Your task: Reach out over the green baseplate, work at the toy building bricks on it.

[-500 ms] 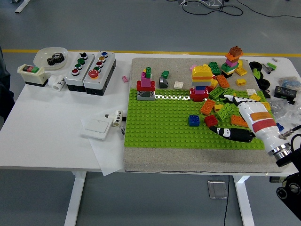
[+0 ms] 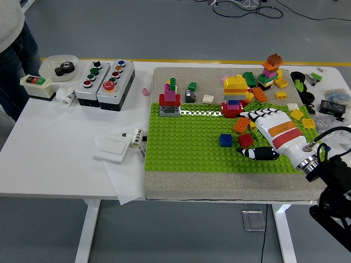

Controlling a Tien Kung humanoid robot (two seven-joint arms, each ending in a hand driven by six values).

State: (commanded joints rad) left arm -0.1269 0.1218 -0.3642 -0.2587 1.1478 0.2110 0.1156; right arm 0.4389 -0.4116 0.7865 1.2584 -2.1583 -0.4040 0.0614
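Note:
The green baseplate (image 2: 186,143) lies on a grey mat in the middle of the table. My right hand (image 2: 251,135), white with black fingers, lies low over the plate's right part, its fingers (image 2: 256,115) stretched out and the thumb (image 2: 259,153) spread wide. A red brick (image 2: 245,140) sits between thumb and fingers, not grasped. A blue brick (image 2: 226,139) is just left of it, an orange brick (image 2: 241,125) beside the fingertips. Loose bricks (image 2: 258,94) pile up behind the hand. A small red, pink and green stack (image 2: 170,100) stands at the plate's far left. The left arm is out of view.
Two grey button boxes (image 2: 105,82), a bowl with a gear (image 2: 61,66) and a small switch box (image 2: 36,85) stand at the far left. A white plate (image 2: 113,146) lies on paper left of the mat. A person (image 2: 13,38) stands at the top left corner.
My right hand has slid left and farther onto the plate, closing in around the red brick. A person has stepped into view at the top left.

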